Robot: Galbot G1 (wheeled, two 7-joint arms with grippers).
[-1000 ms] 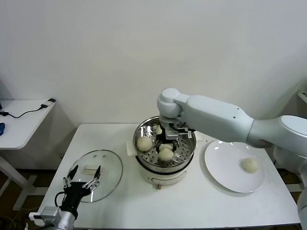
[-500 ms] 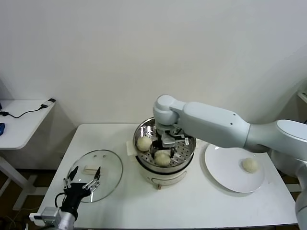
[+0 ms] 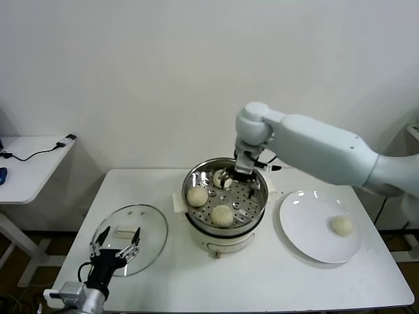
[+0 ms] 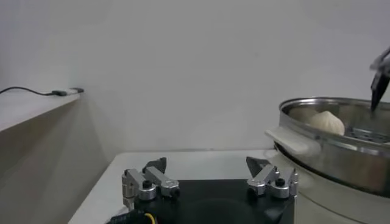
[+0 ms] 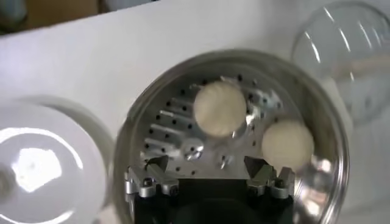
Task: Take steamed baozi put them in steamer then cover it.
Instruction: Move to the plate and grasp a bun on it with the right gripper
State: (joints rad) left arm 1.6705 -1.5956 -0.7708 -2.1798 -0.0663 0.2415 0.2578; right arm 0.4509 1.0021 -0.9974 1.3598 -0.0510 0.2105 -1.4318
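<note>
The steamer (image 3: pixel 224 196), a shiny perforated steel basket on a white cooker base, stands at the middle of the white desk (image 3: pixel 262 281). Three steamed baozi (image 3: pixel 222 214) lie on its perforated floor, one at the front, one (image 3: pixel 197 195) toward the robot's left and one near the back wall. The right gripper (image 3: pixel 243 173) hangs over the steamer's rear rim, its jaws spread wide and holding nothing; from the right wrist view its fingers (image 5: pixel 146 182) frame the basket (image 5: pixel 231 140) and two of the buns (image 5: pixel 219 108) below. One more baozi (image 3: pixel 341 225) sits on the flat white plate (image 3: pixel 308 229) just beside the steamer on the robot's right. The cover (image 3: pixel 141 232), a clear glass lid with a white handle, lies flat on the desk well to the left of the steamer. The left gripper (image 3: pixel 112 250) hovers at the cover's near edge, jaws fully apart and empty. A second white table (image 3: pixel 26 163) with a cable stands farther off to the left of the steamer.
</note>
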